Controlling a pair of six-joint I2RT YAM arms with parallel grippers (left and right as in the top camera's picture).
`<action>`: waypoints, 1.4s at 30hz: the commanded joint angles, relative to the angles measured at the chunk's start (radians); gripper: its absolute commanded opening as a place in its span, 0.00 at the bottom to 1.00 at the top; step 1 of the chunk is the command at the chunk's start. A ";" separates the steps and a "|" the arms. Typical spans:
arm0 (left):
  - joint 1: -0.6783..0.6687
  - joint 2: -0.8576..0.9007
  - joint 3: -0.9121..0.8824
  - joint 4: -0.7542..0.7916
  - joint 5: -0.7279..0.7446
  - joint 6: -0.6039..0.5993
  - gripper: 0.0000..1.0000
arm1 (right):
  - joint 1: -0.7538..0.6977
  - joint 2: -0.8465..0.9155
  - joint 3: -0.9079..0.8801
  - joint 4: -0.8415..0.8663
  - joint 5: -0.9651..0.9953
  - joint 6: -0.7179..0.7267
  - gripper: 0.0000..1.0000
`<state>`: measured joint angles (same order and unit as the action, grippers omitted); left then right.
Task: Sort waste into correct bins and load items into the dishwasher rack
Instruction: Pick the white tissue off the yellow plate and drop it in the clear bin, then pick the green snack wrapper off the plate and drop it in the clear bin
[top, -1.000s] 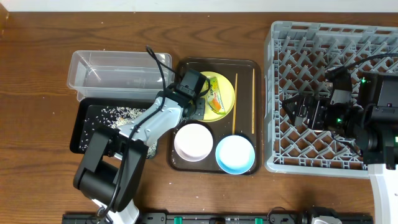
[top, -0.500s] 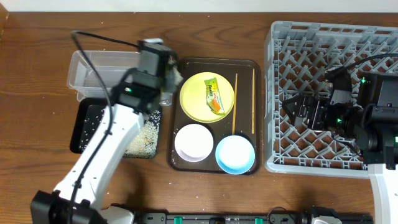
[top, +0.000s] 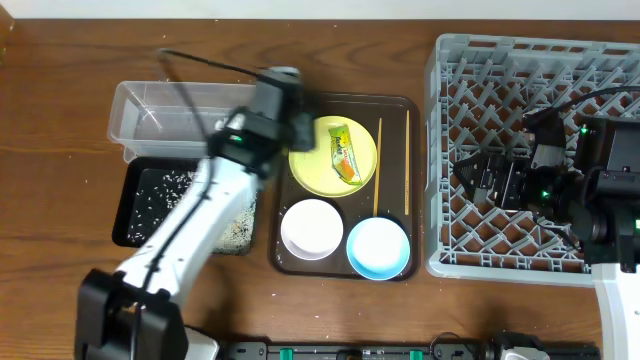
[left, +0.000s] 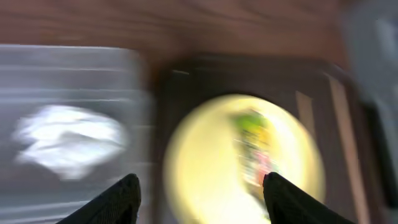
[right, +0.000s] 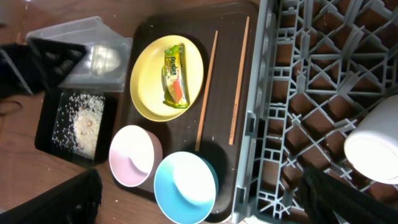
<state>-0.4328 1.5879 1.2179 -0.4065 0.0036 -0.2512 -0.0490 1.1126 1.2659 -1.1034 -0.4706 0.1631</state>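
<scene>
The wrapper (top: 344, 153) is the one piece of waste not yet binned. It lies flat on the plate (top: 318, 165), a little to the 3 o'clock side of centre, its long axis running roughly 12 to 6. The plate sits at the 12 o'clock end of the brown tray (top: 395, 103), with the white bowl (top: 312, 228) at the tray's 7 o'clock, the blue bowl (top: 378, 247) at 5, and the chopsticks (top: 378, 165) lying parallel at the plate's 3 o'clock. At the brown tray's 9 o'clock the tub (top: 165, 115) holds the tissue (left: 68, 134), and the black tray (top: 128, 200) at the tub's 6 o'clock holds the rice (top: 236, 226). The rack (top: 432, 150) stands on the surface (top: 60, 150) at the brown tray's 3 o'clock. The left gripper (left: 198, 190) hangs over the plate's 9 o'clock rim, fingers apart with nothing between them. Its wrist view is smeared, so its height above the plate is hard to judge. The right gripper (top: 476, 178) is over the rack, likewise spread and empty. The wrapper looks like thin printed film: nearly weightless, limp, and slick against glazed ware, so a flat pinch may only push it along. The better hold is probably across its narrow width at the 12 o'clock end, with one finger sliding under the crimped edge. It likely belongs in the tub with the tissue.
</scene>
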 joint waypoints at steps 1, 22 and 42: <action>-0.098 0.101 -0.003 0.008 0.021 0.064 0.66 | 0.018 0.003 0.000 -0.006 0.003 -0.015 0.99; -0.083 0.123 0.038 -0.026 0.060 -0.013 0.06 | 0.018 0.005 -0.011 -0.026 0.003 -0.015 0.99; -0.043 0.066 0.034 -0.068 0.080 0.037 0.65 | 0.018 0.005 -0.011 -0.041 0.004 -0.016 0.99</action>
<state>-0.4221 1.6051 1.2572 -0.4702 0.1387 -0.2333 -0.0490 1.1126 1.2610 -1.1412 -0.4706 0.1635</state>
